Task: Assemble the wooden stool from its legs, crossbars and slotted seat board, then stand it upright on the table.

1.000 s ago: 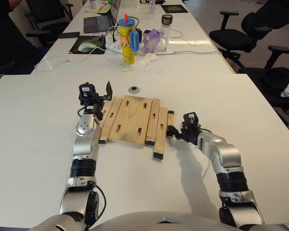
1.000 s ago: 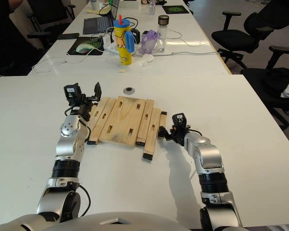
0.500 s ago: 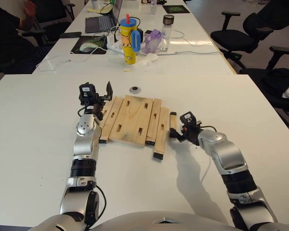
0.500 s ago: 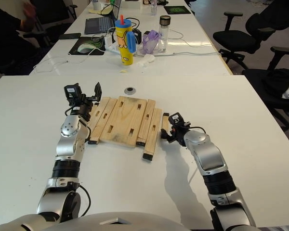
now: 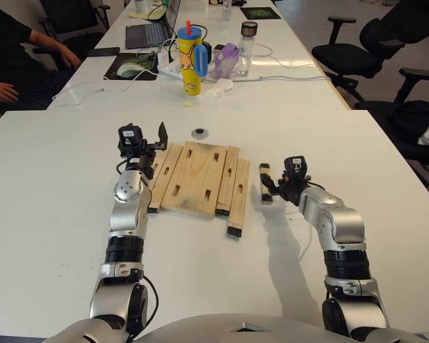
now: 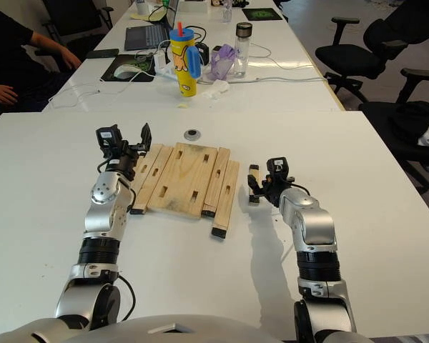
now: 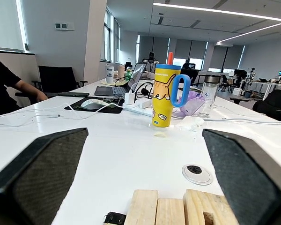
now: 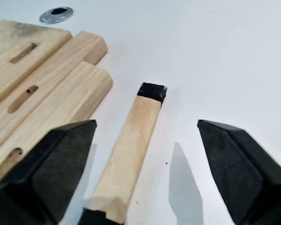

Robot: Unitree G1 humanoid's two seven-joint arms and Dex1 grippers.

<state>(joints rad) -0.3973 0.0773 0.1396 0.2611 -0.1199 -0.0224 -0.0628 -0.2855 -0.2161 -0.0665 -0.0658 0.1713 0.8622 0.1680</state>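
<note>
Crossbar lies on the table beside the boards, between the open right gripper's fingers: light, stiff wood, probably best pinched mid-length. Left gripper is open too.

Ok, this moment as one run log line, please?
boards: flat, not joined | left fingers: open, by boards' left edge | right fingers: open, either side of short stick apart from boards
</note>
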